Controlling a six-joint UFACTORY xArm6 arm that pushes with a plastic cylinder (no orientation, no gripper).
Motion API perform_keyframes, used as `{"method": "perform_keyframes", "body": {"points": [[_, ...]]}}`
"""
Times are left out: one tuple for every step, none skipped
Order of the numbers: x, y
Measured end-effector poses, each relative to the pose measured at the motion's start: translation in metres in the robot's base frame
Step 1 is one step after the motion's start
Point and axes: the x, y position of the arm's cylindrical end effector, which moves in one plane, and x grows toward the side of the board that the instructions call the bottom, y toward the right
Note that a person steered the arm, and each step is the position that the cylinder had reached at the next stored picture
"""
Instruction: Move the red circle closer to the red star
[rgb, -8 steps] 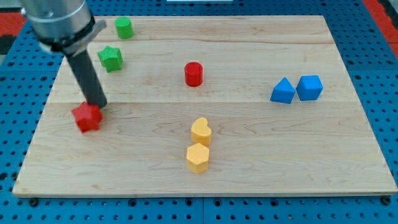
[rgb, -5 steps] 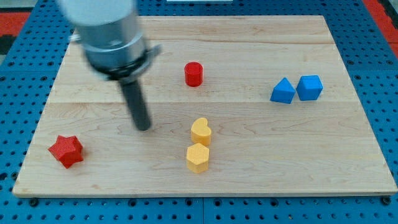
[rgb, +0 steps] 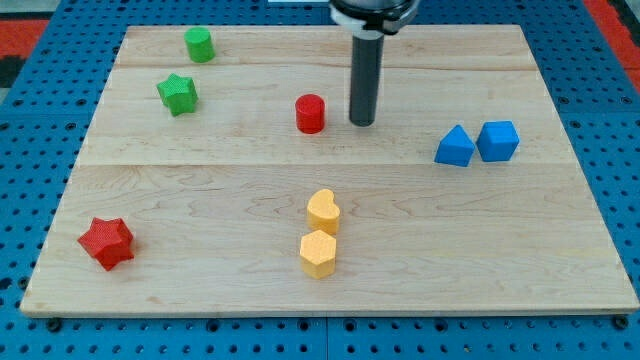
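- The wooden board fills most of the view, resting on a blue pegboard table.
- The dark rod comes down from the board's top edge near the middle; my tip sits just to the view's right of the red circle, near it but not touching. There is no pincer on this arm, only the rod, so nothing is spread or pinching.
- The red star lies near the board's bottom-left corner, well apart from the red circle.
- A blue cube and a blue triangular block touch each other near the right edge.
- A yellow heart and a yellow hexagon sit close together below centre.
- A green star and a green cylinder sit toward the top-left corner.
- Risk, as I judge it: a straight leftward push would send the circle toward the green star, not down-left; an off-centre contact could also let the round block roll off my tip.
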Motion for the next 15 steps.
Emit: {"method": "perform_keyframes", "body": {"points": [[-0.011, -0.046], [0.014, -0.075], [0.058, -0.089], [0.039, -0.066], [0.01, -0.054], [0.007, -0.091], [0.034, -0.117], [0.097, -0.121], [0.059, -0.077], [0.014, -0.072], [0.017, -0.128], [0.033, -0.184], [0.064, -0.201], [0.102, -0.216], [0.096, -0.219]]}}
